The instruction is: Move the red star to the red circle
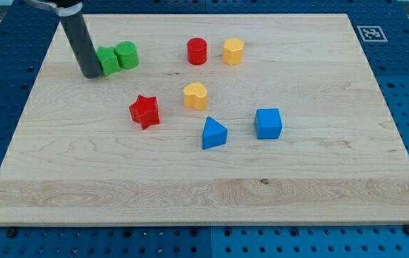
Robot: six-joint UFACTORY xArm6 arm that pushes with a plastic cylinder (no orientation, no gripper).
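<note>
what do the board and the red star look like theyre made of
Board: pale wood, judging by its lengthwise grain and small knots, smooth matt finish. Red star: uniformly red with a slight sheen, probably painted wood or plastic; the picture cannot settle which.

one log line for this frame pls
tip touching green block's left | red star untouched | red circle up-right of star

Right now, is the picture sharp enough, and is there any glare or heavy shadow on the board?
Camera view: sharp and evenly lit, no glare on the wooden board; only soft, short shadows beside the red star, the red circle and my tip; the arm at the view's top is cropped.
</note>
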